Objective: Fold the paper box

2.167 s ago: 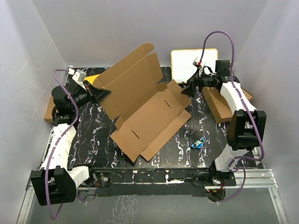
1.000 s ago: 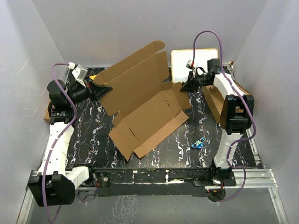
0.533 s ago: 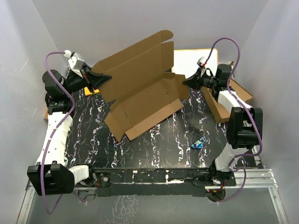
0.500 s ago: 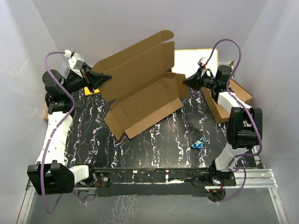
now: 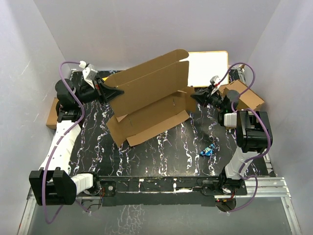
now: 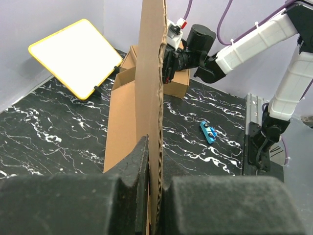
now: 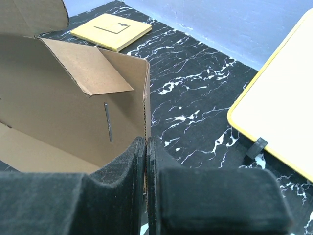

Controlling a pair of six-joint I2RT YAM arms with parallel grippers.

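A black, white-veined marble tabletop (image 5: 166,152) sits boxed in by pale grey-lilac walls (image 5: 122,29). The plain brown corrugated paper box (image 5: 151,100) stands half-raised at the far middle of the table, its big panel upright and its lower part resting on the surface. The left gripper (image 5: 117,91) is clamped on the panel's left edge; the right gripper (image 5: 194,97) pinches the box's right corner. A yellow-rimmed white board (image 5: 208,67) leans at the far right, and a small blue object (image 5: 209,149) lies near right.
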